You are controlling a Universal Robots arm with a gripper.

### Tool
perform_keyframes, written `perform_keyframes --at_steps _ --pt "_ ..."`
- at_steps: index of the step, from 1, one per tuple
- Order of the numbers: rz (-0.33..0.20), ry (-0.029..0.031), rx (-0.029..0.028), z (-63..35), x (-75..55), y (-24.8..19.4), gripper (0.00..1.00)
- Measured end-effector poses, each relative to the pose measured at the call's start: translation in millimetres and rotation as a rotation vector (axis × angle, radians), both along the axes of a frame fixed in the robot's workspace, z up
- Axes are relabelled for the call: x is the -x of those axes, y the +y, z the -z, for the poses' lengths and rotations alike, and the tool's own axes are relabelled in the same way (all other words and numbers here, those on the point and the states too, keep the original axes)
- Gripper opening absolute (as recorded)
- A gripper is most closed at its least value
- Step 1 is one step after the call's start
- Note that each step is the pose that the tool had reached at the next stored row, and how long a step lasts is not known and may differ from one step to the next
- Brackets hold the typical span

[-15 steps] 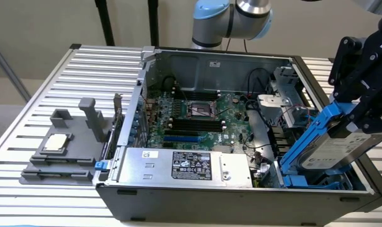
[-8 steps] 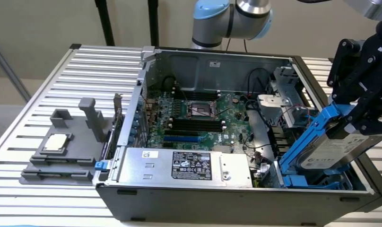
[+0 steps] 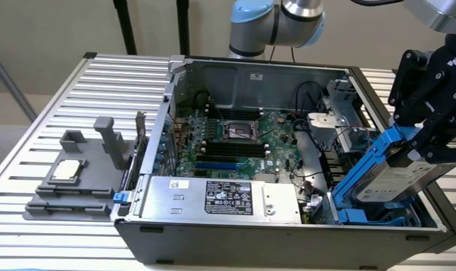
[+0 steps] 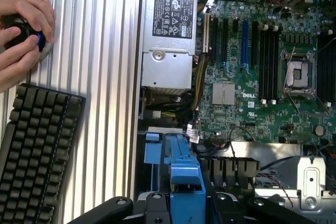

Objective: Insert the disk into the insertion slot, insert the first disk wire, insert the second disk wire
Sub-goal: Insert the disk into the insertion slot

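Exterior view looks down into case (image 3: pixel 288 241), wrist view closer, motherboard (image 3: pixel 279 129) shared

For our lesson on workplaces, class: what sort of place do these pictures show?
Probably a robotics lab's test bench. An open computer case sits on a slatted metal table, a robot arm's gripper holds the disk at the case, and a keyboard lies near a person's hand.

I see a silver power supply (image 3: pixel 220 199) against the near wall of the open case (image 3: pixel 288 237), the green motherboard (image 3: pixel 236 141) behind it. On the slatted table (image 3: pixel 62 96), a grey fixture (image 3: pixel 85 189) holds what may be a processor (image 3: pixel 66 169). A black keyboard (image 4: pixel 37 156) lies there too.
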State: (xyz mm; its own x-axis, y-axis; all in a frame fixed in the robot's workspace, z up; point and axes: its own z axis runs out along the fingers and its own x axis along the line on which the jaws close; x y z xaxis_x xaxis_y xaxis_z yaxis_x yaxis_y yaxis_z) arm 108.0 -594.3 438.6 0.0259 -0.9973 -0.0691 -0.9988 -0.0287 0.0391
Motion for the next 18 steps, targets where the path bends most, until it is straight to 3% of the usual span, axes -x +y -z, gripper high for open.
perform_keyframes --at_steps 8,18 --pt "0.0 0.0004 -0.0102 5.4 -0.1 -1.1 0.33" --pt "-0.001 0.001 -0.0165 13.7 -0.1 -2.6 0.34"
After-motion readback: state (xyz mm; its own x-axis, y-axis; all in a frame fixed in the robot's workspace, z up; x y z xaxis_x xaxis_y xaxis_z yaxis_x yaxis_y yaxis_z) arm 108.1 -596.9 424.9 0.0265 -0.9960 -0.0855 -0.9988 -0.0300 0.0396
